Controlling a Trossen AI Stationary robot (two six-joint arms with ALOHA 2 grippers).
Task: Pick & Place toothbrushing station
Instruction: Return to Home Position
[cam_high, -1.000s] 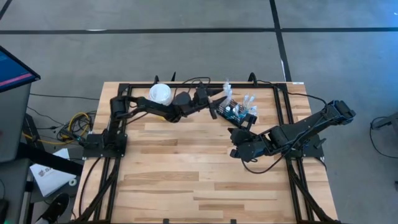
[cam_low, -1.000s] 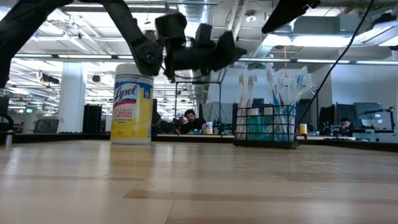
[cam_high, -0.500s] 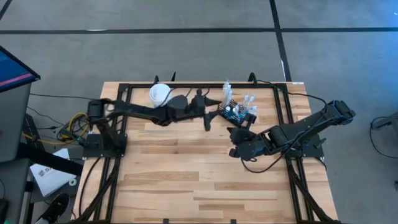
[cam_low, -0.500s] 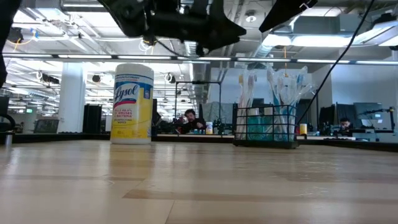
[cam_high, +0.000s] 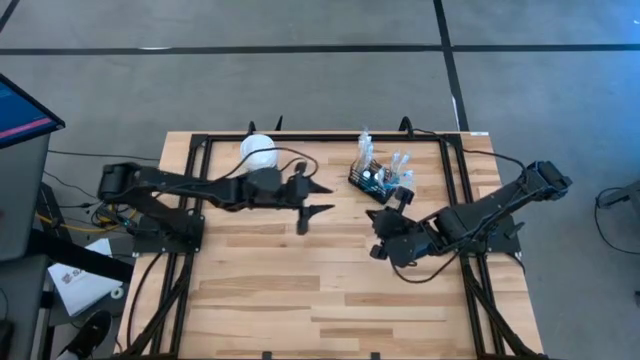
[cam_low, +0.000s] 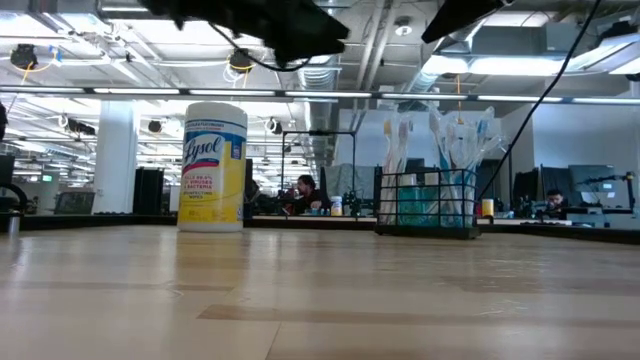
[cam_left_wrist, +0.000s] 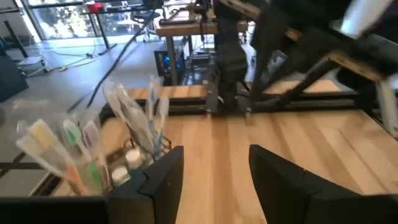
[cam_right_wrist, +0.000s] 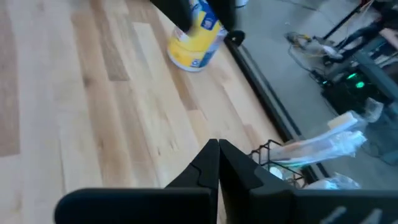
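The toothbrushing station (cam_high: 378, 178), a black wire-mesh caddy with several toothbrushes standing in it, rests on its base on the table's far right-centre. It also shows in the low view (cam_low: 428, 205) and the left wrist view (cam_left_wrist: 118, 155). My left gripper (cam_high: 330, 198) is open and empty, left of the caddy, above the table; its fingers (cam_left_wrist: 158, 180) point toward the caddy's side. My right gripper (cam_high: 378, 215) is shut and empty, just on the near side of the caddy (cam_right_wrist: 280, 155).
A yellow wipes canister with a white lid (cam_high: 257, 150) stands at the table's far edge, left of the caddy, and shows in the low view (cam_low: 213, 168). A black metal frame (cam_high: 200, 140) runs around the table. Bare wood (cam_high: 300, 290) lies across the near half.
My left gripper has drawn back from the caddy toward the table's left and a little toward the near edge, and now shows nearer the top of the low view. The caddy and my right arm have stayed in place.
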